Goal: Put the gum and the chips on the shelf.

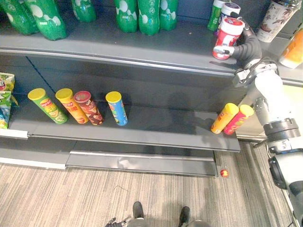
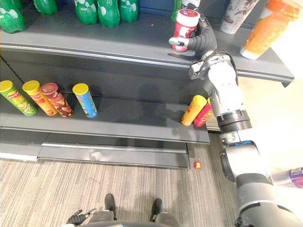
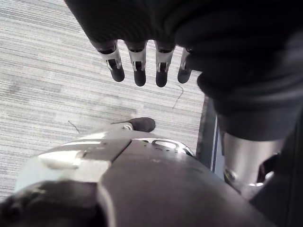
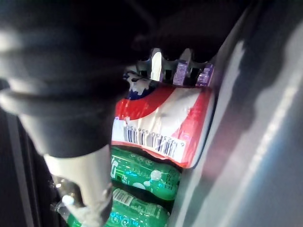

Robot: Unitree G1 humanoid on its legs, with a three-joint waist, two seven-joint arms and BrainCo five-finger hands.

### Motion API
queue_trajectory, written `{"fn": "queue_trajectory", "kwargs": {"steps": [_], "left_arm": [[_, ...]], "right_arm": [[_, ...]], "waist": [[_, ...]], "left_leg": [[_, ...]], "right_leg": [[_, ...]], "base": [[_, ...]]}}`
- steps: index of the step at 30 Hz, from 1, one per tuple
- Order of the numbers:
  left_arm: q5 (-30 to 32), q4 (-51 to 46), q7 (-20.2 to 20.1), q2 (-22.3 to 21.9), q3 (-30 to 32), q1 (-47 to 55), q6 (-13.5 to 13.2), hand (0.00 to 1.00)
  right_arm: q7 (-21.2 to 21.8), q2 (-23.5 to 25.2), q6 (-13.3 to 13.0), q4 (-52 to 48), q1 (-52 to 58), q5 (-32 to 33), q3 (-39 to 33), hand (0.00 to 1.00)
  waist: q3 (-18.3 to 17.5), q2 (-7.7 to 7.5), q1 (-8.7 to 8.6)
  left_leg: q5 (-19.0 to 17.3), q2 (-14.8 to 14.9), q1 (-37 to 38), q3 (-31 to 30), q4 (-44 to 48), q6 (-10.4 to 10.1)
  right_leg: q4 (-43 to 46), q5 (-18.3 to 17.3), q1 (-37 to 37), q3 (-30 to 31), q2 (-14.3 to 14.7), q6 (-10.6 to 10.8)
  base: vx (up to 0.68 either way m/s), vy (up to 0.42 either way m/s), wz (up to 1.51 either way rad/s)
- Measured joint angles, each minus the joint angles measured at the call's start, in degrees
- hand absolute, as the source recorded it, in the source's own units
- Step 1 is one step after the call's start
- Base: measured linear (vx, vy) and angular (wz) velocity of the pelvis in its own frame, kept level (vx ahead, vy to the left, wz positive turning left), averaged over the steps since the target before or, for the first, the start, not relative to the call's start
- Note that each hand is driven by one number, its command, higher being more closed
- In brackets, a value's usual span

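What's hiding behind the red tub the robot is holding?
Two more containers stand behind the red tub: a white tub and a green bottle. The white one's lower part is covered.

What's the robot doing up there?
The robot's right hand is curled round a red-and-white gum tub, holding it at the upper shelf near some green bottles. Chip cans sit on the lower shelf. Its left hand hangs open over the floor.

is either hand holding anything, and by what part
The right hand grips the red-and-white cylindrical tub round its side; the left hand, fingers straight, holds nothing.
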Motion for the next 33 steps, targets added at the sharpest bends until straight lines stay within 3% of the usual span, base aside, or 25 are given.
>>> {"fn": "queue_trajectory", "kwargs": {"steps": [5, 11, 16, 23, 29, 33], "left_arm": [[0.01, 0.00, 0.07, -0.01, 0.15, 0.02, 0.00, 0.00], [0.02, -0.06, 0.19, -0.07, 0.66, 0.06, -0.01, 0.00], [0.07, -0.25, 0.74, -0.09, 0.79, 0.17, -0.02, 0.00], [0.15, -1.51, 1.08, -0.20, 1.03, 0.42, -0.03, 0.00], [0.19, -1.51, 2.14, -0.19, 0.70, 0.41, -0.03, 0.00], [0.45, -1.50, 2.59, -0.13, 0.27, 0.44, -0.05, 0.00]], "right_arm": [[-1.09, 0.30, -0.32, -1.17, 0.97, -2.13, -0.57, 0.00], [-5.02, 2.19, -0.66, -2.27, 1.08, -5.12, -7.16, 0.00], [-9.17, 2.17, -1.77, -5.22, 0.42, -6.81, -11.62, 0.00], [-11.71, 2.20, -3.84, -9.99, -2.62, -9.35, -13.50, 0.00], [-11.12, 6.96, -6.92, -23.19, 0.82, -9.38, -12.36, 0.00], [-7.65, 12.87, -8.20, -32.50, 10.86, -9.35, -4.05, 0.00]], "waist": [[0.00, 0.00, -0.01], [-0.02, -0.02, 0.06], [-0.04, -0.05, 0.04], [-0.06, -0.06, 0.08], [-0.27, -0.10, -0.05], [-0.68, -0.52, 0.00]], "left_leg": [[0.04, 0.02, 0.15, -0.04, 0.00, 0.03], [0.13, 0.04, 0.18, -0.22, 0.00, 0.03], [0.18, 0.07, 0.31, -0.31, 0.00, 0.00], [0.25, 0.12, 0.33, -0.30, 0.00, -0.02], [0.22, 0.16, 0.47, -0.15, 0.01, -0.07], [0.00, 0.21, 0.90, 0.12, 0.01, -0.35]], "right_leg": [[0.20, 0.00, 0.07, -0.04, 0.00, 0.00], [0.31, 0.01, 0.18, -0.24, -0.01, -0.01], [0.30, 0.01, 0.38, -0.40, 0.00, -0.01], [0.29, 0.02, 0.47, -0.51, 0.05, -0.01], [0.29, 0.01, 0.52, -0.37, 0.09, -0.01], [0.29, 0.00, 0.89, -0.16, 0.11, -0.02]], "base": [[0.00, 0.000, 0.00], [0.00, 0.000, 0.00], [0.00, 0.000, 0.00], [0.00, 0.000, 0.00], [0.00, 0.000, 0.00], [0.00, 0.000, 0.00]]}}
